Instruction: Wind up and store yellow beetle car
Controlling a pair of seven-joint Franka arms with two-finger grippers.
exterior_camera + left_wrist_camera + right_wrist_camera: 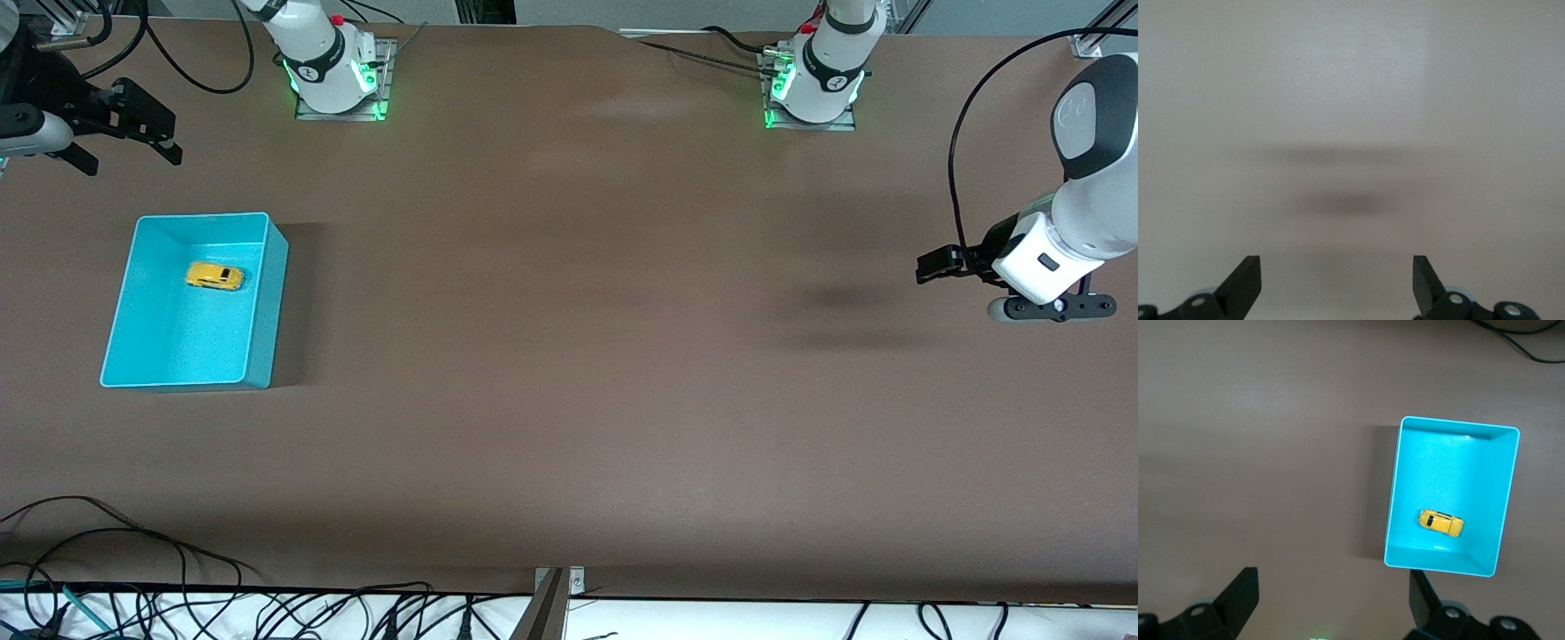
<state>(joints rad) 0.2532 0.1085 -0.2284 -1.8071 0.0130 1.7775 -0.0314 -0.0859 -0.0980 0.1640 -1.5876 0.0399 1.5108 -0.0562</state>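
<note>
1. Front view: yellow beetle car [214, 276] lies inside the turquoise bin [267, 302], toward the right arm's end of the table [569, 356]. Right end effector [133, 120] hangs over the table edge, farther from the camera than the bin. Left end effector [933, 267] is up over the table's left arm's end.
2. Left wrist view: left end effector [1337, 283] released, fingers spread, bare table below.
3. Right wrist view: right end effector [1331, 603] released, spread wide; car [1441, 522] in bin [1395, 487].

The yellow beetle car [214, 276] — tiny, rounded, with dark windows — sits on its wheels inside the turquoise bin [260, 307], in the half farther from the front camera, clear of the walls. The bin stands on the table toward the right arm's end.
</note>
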